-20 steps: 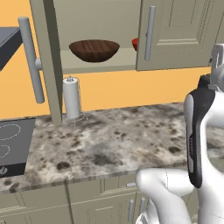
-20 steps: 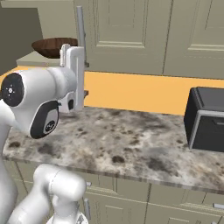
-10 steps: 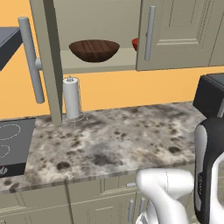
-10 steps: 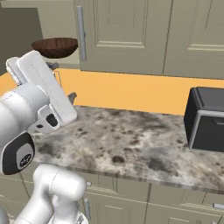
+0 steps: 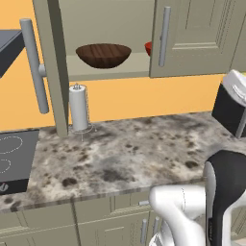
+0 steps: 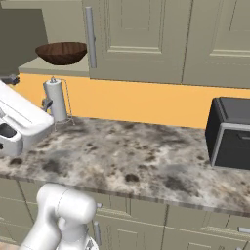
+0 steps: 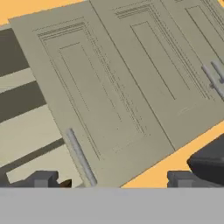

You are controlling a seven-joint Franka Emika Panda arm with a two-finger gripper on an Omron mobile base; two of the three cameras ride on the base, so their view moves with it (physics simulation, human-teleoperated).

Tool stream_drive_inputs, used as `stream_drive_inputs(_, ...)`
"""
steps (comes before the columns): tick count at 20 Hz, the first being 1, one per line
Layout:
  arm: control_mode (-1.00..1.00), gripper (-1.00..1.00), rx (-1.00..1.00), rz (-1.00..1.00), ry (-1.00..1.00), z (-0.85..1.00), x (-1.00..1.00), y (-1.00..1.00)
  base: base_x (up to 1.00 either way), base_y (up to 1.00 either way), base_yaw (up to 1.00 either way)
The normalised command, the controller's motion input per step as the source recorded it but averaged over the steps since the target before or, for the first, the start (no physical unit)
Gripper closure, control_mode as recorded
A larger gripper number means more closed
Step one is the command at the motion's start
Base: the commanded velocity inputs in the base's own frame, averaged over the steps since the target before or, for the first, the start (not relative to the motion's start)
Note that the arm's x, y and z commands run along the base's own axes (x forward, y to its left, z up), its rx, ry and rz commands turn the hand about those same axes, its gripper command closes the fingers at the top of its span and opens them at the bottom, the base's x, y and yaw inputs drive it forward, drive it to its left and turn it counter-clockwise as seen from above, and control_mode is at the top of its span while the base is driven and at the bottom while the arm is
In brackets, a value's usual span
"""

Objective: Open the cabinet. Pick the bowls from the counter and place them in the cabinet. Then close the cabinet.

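Since both bowls sit on its shelf, the cabinet [image 5: 197,38] only needs closing: its left door [image 5: 50,72] stands wide, its right door [image 7: 94,100] faces me. The counter [image 5: 134,153] holds none. The brown bowl [image 5: 103,54] lies left, the red bowl [image 5: 148,47] right. My claw [image 7: 111,179] gapes fully, empty, touching nothing.

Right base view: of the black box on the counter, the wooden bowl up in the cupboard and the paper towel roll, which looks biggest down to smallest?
1. Black box, clearly biggest.
2. Wooden bowl and paper towel roll: too alike to rank.
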Motion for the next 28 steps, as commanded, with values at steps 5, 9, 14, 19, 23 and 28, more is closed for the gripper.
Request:
stream_drive_inputs(5, -1.00, -1.00, -0.42, -0.17, 0.14, 0.00, -0.33, 0.50, 0.00, 0.00, 0.00)
stream_drive_inputs(9, -1.00, -1.00, -0.30, -0.06, 0.02, 0.00, -0.32, 0.97, 0.00, 0.00, 0.00)
stream_drive_inputs(14, -1.00, -1.00, -0.16, 0.00, -0.16, -0.18, -0.54, 0.98, 0.00, 0.00, 0.00)
stream_drive_inputs(19, -1.00, -1.00, -0.07, 0.00, -0.14, -0.23, -0.41, 0.72, 0.00, 0.00, 0.00)
stream_drive_inputs(23, -1.00, -1.00, -0.01, 0.00, -0.04, -0.34, -0.16, 0.53, 0.00, 0.00, 0.00)
stream_drive_inputs(28, -1.00, -1.00, 0.00, 0.00, 0.00, -0.50, 0.19, 0.50, 0.00, 0.00, 0.00)
